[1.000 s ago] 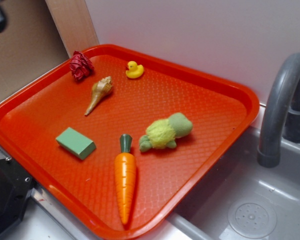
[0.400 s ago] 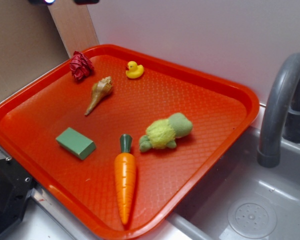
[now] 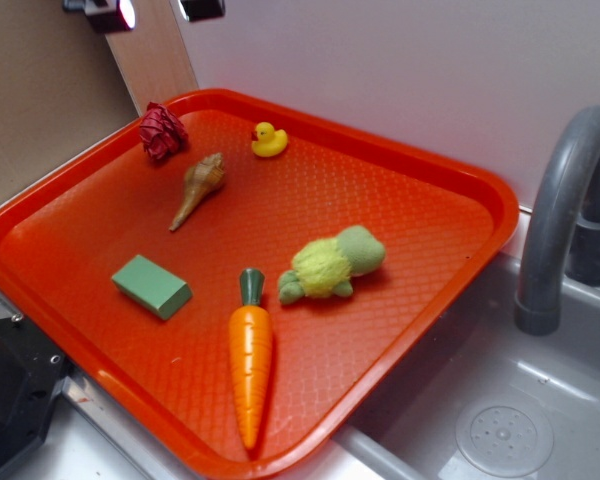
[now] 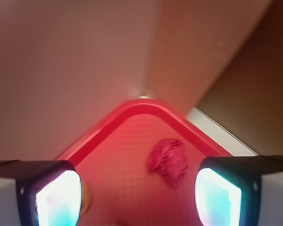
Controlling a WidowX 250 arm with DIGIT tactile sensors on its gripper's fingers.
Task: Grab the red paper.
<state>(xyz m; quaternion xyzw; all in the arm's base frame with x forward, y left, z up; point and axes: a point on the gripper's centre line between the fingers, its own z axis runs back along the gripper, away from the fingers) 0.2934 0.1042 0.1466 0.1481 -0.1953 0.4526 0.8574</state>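
Orange tray [image 3: 450, 215] by the sink held the red paper [image 3: 162, 131] in its far corner; gripper [image 4: 137, 193] hovered above with fingers spread, approach stage, descent needed next.

Looked over both views and honestly there's nothing to read anywhere: no words, labels, brand marks or numbers on the tray [image 3: 435, 160], the toys lying in it, the wall or the sink. The wrist view is blurry too.
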